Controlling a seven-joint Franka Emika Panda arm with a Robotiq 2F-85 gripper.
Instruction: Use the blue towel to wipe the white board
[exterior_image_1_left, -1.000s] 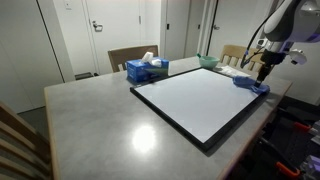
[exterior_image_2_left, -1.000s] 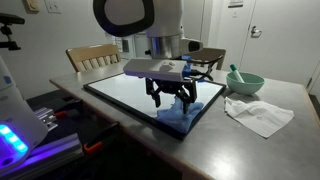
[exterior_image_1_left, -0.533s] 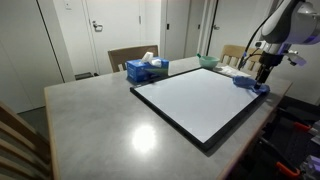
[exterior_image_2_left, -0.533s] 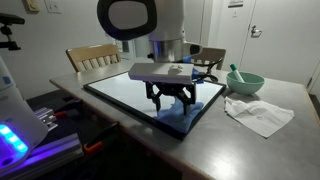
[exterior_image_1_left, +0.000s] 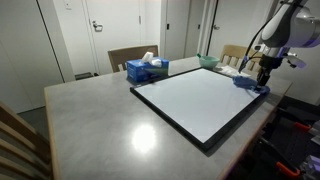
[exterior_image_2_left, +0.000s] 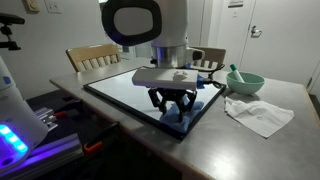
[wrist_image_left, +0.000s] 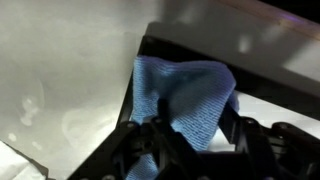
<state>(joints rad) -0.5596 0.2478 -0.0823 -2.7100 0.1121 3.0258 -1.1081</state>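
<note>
The blue towel lies bunched on a corner of the white board, a glossy white panel in a thin black frame on the grey table. My gripper points straight down onto it. In an exterior view the fingers straddle the blue towel on the white board. The wrist view shows the blue towel folded up between the two black fingers of my gripper, which press on both its sides; a strip of the board's face shows beside it.
A blue tissue box stands by the board's far edge. A green bowl holding a utensil and a crumpled white cloth lie on the table beside the board. Wooden chairs stand behind the table.
The fingers have drawn together from wide open onto the towel, bunching it between them. The arm has barely shifted over the board's corner.
</note>
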